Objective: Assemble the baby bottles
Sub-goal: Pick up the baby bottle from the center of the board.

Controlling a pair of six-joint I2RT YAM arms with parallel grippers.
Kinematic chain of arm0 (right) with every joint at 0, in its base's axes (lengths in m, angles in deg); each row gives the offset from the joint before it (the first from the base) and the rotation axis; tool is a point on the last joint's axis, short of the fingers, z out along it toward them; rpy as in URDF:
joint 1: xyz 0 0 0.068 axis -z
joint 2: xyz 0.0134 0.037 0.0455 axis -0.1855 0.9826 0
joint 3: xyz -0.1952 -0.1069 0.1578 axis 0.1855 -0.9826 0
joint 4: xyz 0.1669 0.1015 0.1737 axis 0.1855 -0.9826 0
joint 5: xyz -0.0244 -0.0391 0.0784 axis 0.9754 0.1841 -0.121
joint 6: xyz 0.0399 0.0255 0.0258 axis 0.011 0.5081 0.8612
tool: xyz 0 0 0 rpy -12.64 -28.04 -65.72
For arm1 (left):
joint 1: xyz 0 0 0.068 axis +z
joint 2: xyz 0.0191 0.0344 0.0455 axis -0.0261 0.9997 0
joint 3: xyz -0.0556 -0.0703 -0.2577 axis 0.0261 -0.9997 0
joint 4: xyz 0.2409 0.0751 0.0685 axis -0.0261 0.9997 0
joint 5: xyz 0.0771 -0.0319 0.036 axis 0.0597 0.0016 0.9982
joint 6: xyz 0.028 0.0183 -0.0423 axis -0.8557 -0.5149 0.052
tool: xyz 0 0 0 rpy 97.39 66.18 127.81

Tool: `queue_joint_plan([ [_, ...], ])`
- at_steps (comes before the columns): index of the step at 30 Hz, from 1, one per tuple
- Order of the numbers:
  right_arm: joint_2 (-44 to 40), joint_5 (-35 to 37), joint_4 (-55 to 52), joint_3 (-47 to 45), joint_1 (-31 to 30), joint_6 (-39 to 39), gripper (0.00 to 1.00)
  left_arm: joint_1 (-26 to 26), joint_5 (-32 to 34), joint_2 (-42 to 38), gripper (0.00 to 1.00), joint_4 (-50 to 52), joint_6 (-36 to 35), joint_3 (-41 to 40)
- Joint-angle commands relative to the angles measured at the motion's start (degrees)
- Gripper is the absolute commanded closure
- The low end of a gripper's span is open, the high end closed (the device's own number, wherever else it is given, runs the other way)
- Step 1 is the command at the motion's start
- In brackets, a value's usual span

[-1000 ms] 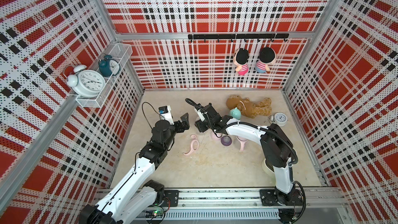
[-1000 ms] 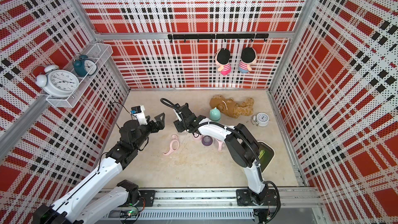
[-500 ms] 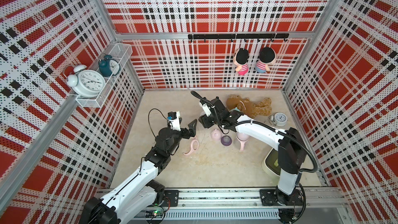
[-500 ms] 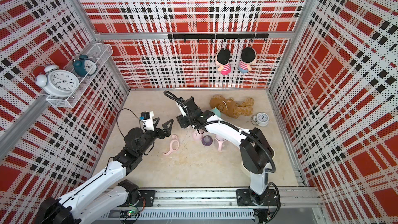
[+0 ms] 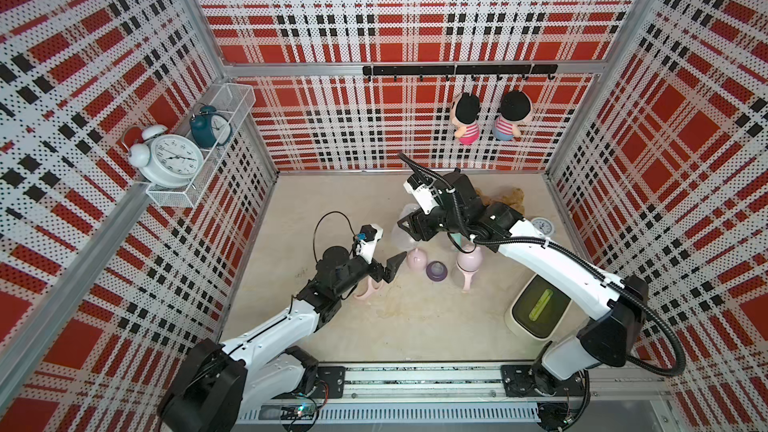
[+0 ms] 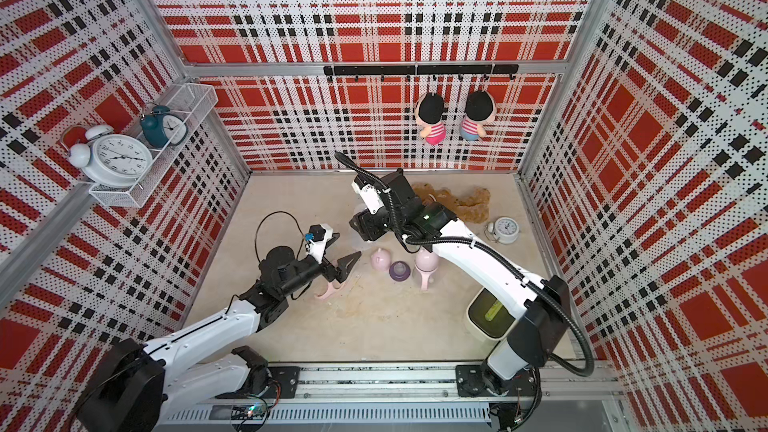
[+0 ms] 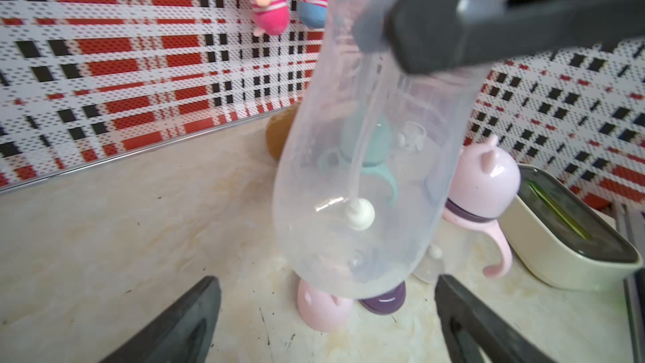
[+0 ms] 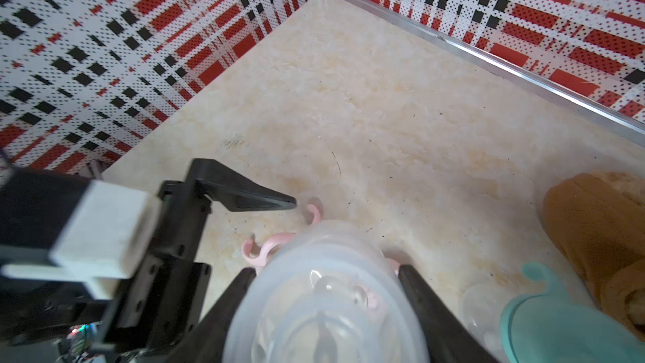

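Showing the scene from above and from both wrists: the right pincer (image 8: 324, 309) is closed on a clear bottle (image 5: 400, 234) and holds it in the air over the table (image 5: 332, 201), with its rounded base turned towards the left pincer (image 6: 340, 250), whose jaws stand wide and empty near that base. Below the bottle lie a loose pink cap (image 5: 417, 259) and a purple collar (image 5: 436, 271), side by side, and a capped pink bottle (image 5: 468, 261) stands just beyond them. A pink handle ring (image 5: 368, 290) lies partly under the left pincer. Farther back are a brown plush toy (image 5: 511, 197) and a small clock (image 5: 542, 226), and a white box (image 5: 540, 311) sits near the right arm's base. In both top views the right arm covers most of a teal bottle (image 7: 370, 148) and part of the plush toy. In the left wrist view the hanging bottle screens the parts behind it. In the right wrist view its near end is blurred. Whether the left fingertips touch the bottle cannot be made out.
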Motion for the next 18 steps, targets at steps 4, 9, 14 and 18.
queue_joint_plan([
  [4,-4.1,-7.6,-1.0,-1.2,0.2,-0.8,0.39,-1.2,-9.1,2.3,0.02,-8.7,-3.3,2.4],
  [9,-4.3,-9.4,-1.1,-1.8,0.2,-0.8,0.39,-1.6,-10.1,3.1,0.02,-12.7,-2.8,2.1],
  [14,-4.5,-12.0,-0.6,-2.6,0.1,-0.6,0.39,-1.8,-10.4,4.5,0.02,-14.9,-2.1,2.2],
  [18,-5.4,-11.7,0.0,-3.2,0.2,-0.3,0.39,-1.8,-10.9,5.7,0.01,-15.3,-1.9,2.5],
])
